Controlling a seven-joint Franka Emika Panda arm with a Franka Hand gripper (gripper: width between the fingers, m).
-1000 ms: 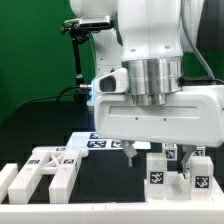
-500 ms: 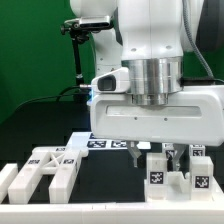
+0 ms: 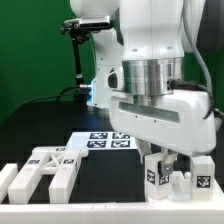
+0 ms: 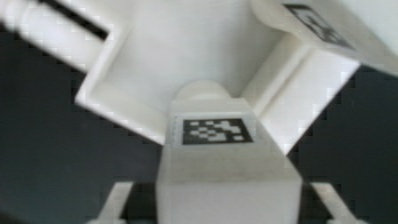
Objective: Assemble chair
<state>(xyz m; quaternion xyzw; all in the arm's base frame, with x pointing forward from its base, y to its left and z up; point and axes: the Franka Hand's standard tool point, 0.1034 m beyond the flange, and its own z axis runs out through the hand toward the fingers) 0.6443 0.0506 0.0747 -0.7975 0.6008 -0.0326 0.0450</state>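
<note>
Nearest, at six o'clock in the exterior view, the rail (image 3: pixel 100 207) is seen. Just behind it the chair is found in loose parts. A frame (image 3: pixel 50 170) is laid flat at eight o'clock, and tagged blocks (image 3: pixel 153 176) are stood upright at five o'clock, under the gripper (image 3: pixel 170 163).

In the wrist view one tagged block (image 4: pixel 217 160) is straddled by the fingers (image 4: pixel 121 205), which are set partly apart, one to each side. It is pinched between them. Beyond it a slab (image 4: pixel 160 70) is seen, and the block appears to be met by it.

The step in hand is judged to be the turning of this block, to screw it into the slab. The grip is best centred, with the fingers kept square to the flat sides. Both fingers should be seated before any turn is begun. The block should be turned in place, so that neither the slab nor the neighbouring blocks are dragged.

Farther back, near the centre, the marker board (image 3: pixel 105 140) is laid. Farthest, at eleven o'clock, a dark stand (image 3: pixel 80 30) is set before green cloth.
</note>
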